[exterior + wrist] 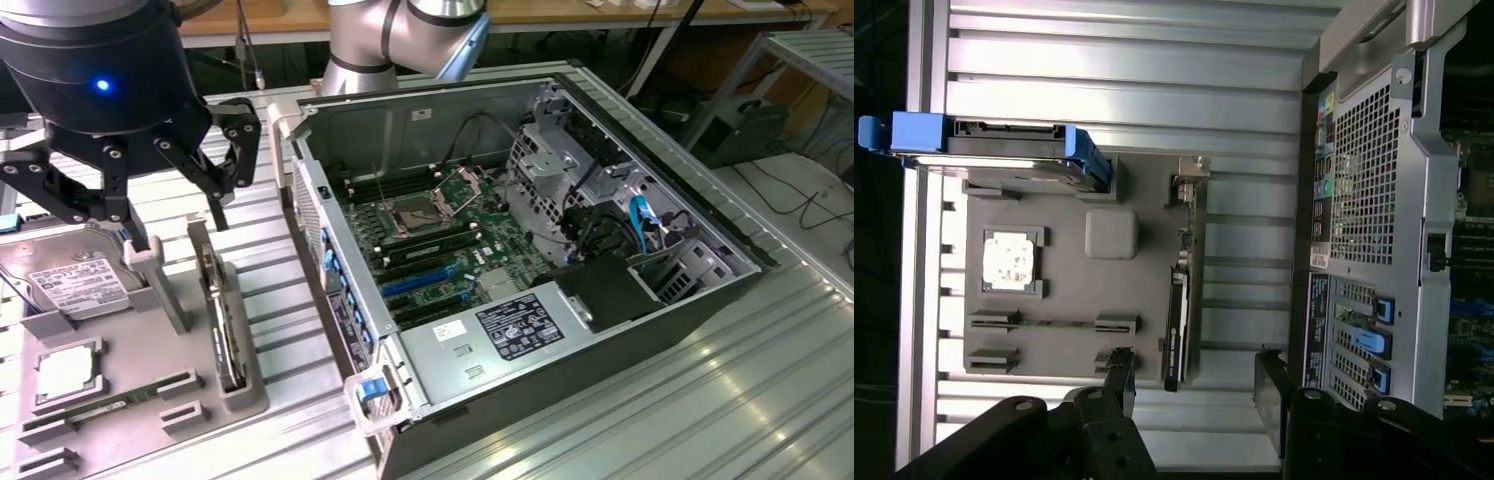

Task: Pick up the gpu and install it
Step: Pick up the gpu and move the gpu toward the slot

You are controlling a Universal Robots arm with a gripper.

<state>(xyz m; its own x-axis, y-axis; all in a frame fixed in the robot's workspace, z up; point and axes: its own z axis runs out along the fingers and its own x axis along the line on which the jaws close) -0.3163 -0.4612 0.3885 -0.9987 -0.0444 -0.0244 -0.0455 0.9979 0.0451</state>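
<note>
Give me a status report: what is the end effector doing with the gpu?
End effector open, empty, hovering over the parts tray. Gpu upright on edge in tray slot, not gripped. Nothing seen between them.

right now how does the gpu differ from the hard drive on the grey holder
The gpu stands on its long edge in a slot, showing a thin dark profile; the hard drive leans tilted with its broad silver face and white label up. The gpu sits nearer the computer case; the hard drive lies toward the exterior view's left. Both rest on the grey holder, neither gripped.
</note>
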